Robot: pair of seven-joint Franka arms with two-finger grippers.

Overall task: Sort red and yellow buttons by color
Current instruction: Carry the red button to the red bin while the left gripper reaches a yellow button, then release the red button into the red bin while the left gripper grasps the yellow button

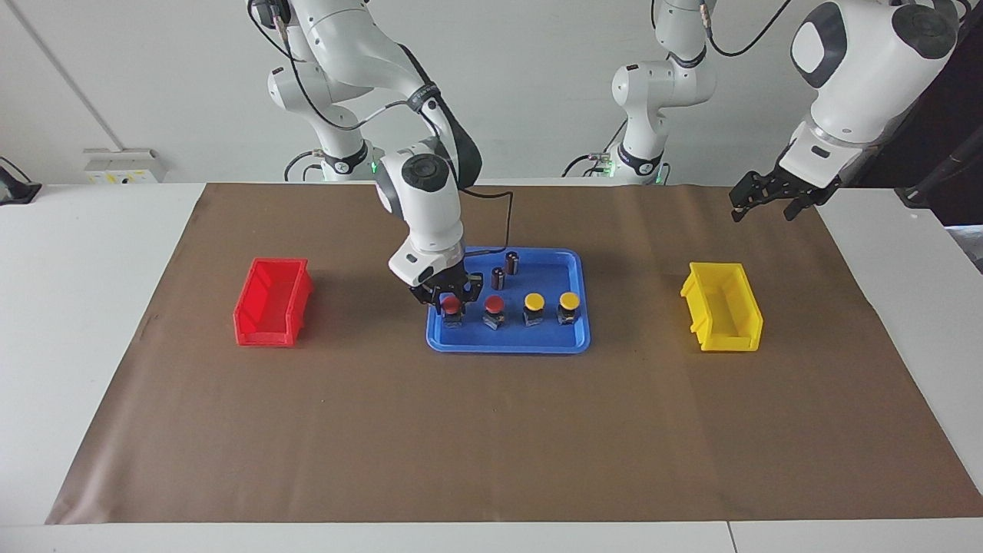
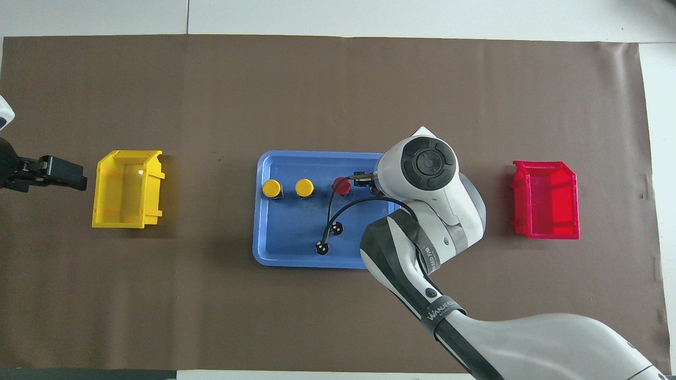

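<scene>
The four buttons stand in a row along the edge of the blue tray [image 1: 580, 307] farther from the robots, reds toward the right arm's end and yellows toward the left arm's, so each arm can probably serve the bin at its own end. The right gripper [image 1: 451, 298] is down in the tray, its fingers closing around the end red button [image 1: 451, 307], which stands on the tray floor; its wrist hides that button in the overhead view. Taking the outermost one first likely keeps the fingers clear of the second red button [image 1: 494, 306] just beside it. The two yellow buttons [image 1: 534, 302] [image 1: 569, 300] stand upright and untouched next in the row. Two dark capless cylinders [image 1: 511, 263] stand nearer to the robots in the tray, apart from the row and outside the sort. The red bin [image 1: 273, 312] sits on the brown mat toward the right arm's end of the desk, the yellow bin [image 1: 723, 306] toward the left arm's end, both well apart from the tray. The left gripper [image 1: 768, 201] waits in the air near the yellow bin with its fingers released and empty, seemingly ready for the yellows.
</scene>
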